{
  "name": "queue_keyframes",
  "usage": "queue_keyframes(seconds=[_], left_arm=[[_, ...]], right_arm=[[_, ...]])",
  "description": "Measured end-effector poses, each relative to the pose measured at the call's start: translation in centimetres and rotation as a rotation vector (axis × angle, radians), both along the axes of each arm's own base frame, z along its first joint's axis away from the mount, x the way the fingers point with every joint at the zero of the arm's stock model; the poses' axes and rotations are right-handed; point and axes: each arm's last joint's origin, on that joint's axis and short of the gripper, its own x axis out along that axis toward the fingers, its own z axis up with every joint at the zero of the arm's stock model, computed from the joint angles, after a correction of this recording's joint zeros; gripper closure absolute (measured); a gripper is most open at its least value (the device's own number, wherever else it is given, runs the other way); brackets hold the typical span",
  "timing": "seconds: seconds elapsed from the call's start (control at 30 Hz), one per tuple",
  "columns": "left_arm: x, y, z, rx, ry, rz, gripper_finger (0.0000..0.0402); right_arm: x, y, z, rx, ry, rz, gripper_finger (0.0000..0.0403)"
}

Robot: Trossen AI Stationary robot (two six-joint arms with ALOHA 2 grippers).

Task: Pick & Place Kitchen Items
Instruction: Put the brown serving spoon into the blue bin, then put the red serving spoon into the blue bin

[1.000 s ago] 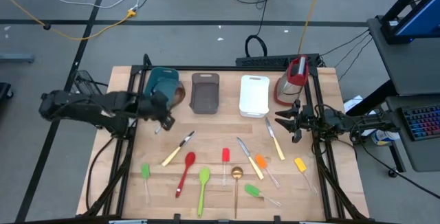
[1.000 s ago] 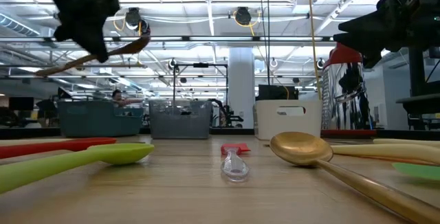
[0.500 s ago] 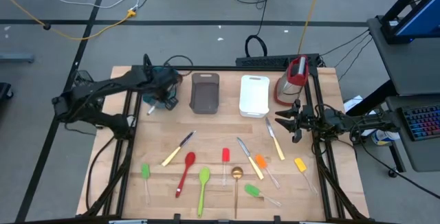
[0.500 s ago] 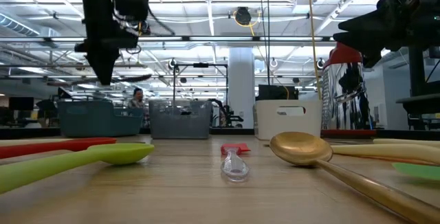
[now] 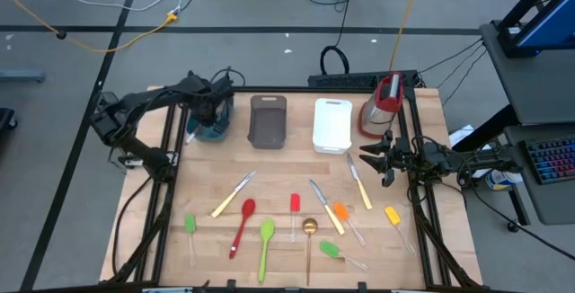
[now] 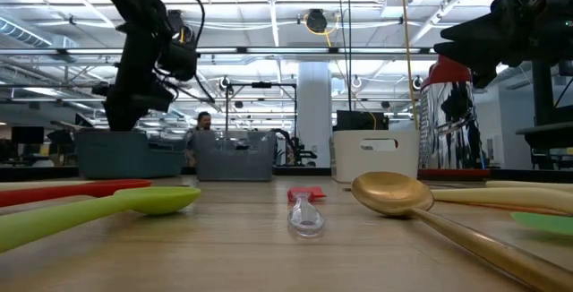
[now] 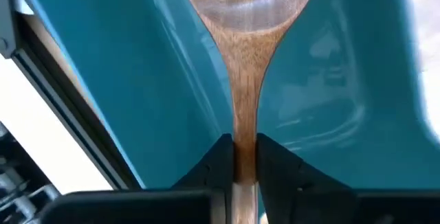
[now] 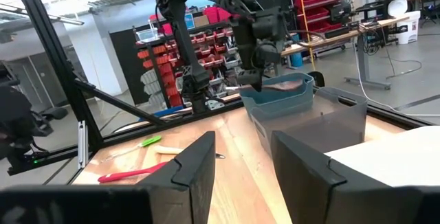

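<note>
The left jaws (image 7: pixel 242 157) grasp the wooden spoon (image 7: pixel 246 66) by its handle, bowl hanging inside the teal tub (image 7: pixel 137 80), probably about to drop it there. That arm reaches across to the surface's (image 5: pixel 287 185) far left corner. The right jaws (image 5: pixel 377 160) wait released above the knives (image 5: pixel 359 182).
</note>
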Motion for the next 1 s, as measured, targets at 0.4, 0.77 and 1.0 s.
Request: queue_keyframes(seconds=[0.4,0.77,1.0], left_arm=[[0.1,0.7,-1.1,-0.034,0.030,-0.034,0.0322],[0.0,0.5,-0.6,-0.025,0.018,-0.061,0.0321],[-0.6,-1.3,2.5,0.072,-0.078,-0.091,0.0321]], right_arm=[[0.0,0.0,0.0,0.000,0.000,0.000,0.0268],[-0.1,-0.1,0.7,-0.022,-0.068,-0.027,0.0268],[-0.6,-0.1,2.8,-0.062,-0.278,-0.045,0.0269]])
